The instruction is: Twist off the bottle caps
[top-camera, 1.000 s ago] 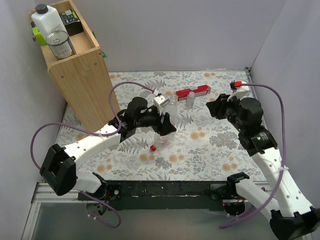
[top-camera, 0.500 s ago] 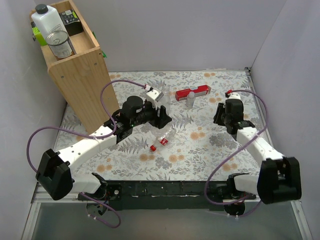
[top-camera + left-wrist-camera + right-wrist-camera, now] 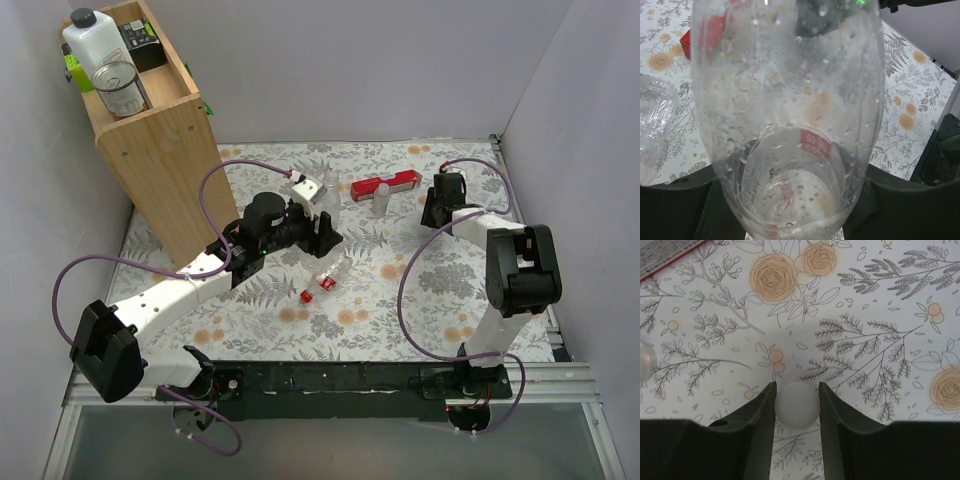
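The right gripper [image 3: 797, 407] is low over the cloth [image 3: 865, 315], its fingers [image 3: 760, 430] clamped on a small round pale cap [image 3: 797, 404] that sits right between the tips. It looks whitish here, not red, so I take it for a cap by shape only. The left gripper [image 3: 790, 210] has its fingers pressed on both sides of a clear bottle [image 3: 790, 100], which fills the gap between them and runs out past the tips. Another clear bottle with a red cap [image 3: 307, 295] lies on the cloth on the base side of the left fingers, near but apart.

The step looks like setting the freed cap down. To do it well, lower the tips until the cap's flat face meets the cloth, then part the fingers only a little and lift straight up, so it does not roll. A small bottle [image 3: 381, 200] and the red box [image 3: 385, 185] are off to the left of the right fingers, so release on this side of them. The left grip should be firm yet light, since thin plastic will likely dent or slip
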`<state>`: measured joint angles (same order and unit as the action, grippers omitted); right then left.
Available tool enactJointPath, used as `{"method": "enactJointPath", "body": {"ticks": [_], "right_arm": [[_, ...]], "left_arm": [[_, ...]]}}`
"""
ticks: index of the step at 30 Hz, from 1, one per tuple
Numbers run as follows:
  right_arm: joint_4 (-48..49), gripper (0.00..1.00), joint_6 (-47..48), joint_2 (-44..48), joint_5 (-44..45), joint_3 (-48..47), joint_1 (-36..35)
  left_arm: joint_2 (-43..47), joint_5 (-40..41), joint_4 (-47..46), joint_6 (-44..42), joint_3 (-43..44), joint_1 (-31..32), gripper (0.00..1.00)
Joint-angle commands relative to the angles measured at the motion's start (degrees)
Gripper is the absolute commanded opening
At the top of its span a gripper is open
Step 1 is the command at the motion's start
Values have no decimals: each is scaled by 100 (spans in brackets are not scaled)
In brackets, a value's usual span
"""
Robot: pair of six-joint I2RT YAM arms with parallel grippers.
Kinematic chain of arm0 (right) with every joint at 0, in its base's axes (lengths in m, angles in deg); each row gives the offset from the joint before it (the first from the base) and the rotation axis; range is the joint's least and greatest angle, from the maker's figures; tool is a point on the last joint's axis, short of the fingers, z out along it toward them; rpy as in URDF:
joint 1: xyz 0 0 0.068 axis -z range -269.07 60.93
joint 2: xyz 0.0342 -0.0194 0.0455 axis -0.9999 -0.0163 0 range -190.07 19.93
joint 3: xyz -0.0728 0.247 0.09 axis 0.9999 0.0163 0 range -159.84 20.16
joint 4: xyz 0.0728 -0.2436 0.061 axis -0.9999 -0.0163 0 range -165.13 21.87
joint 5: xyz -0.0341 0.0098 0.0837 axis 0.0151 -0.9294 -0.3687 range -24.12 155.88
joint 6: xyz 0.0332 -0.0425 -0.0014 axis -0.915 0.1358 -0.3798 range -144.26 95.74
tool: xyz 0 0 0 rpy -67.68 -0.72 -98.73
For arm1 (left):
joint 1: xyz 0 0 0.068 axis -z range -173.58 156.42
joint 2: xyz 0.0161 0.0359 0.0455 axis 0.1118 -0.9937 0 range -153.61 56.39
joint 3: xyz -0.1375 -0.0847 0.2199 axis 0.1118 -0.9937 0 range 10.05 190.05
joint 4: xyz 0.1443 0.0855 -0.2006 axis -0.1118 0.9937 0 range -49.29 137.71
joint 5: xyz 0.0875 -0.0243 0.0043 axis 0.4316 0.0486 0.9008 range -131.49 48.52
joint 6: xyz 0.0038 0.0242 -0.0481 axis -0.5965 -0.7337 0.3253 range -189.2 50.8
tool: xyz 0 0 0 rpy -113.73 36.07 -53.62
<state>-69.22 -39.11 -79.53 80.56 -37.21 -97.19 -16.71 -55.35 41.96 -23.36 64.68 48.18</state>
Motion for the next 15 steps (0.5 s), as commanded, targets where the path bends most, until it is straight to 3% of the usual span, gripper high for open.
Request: {"method": "enactJointPath", "body": {"ticks": [1, 7, 10, 11, 15], "right_arm": [[117, 1, -18, -538, 334, -599, 82], [-313, 8, -141, -1058, 404, -1145, 135], [-480, 17, -167, -1207, 439, -1365, 144], [-515, 27, -167, -1277, 431, -1444, 144], [-682, 41, -185, -1400, 431, -1602, 153]], "left_arm": [[182, 156, 6, -128, 39, 17, 43], [77, 183, 41, -155, 48, 17, 43], [24, 156, 50, -164, 56, 25, 43], [7, 148, 50, -155, 48, 25, 43], [-55, 77, 59, -137, 74, 25, 43]]}}
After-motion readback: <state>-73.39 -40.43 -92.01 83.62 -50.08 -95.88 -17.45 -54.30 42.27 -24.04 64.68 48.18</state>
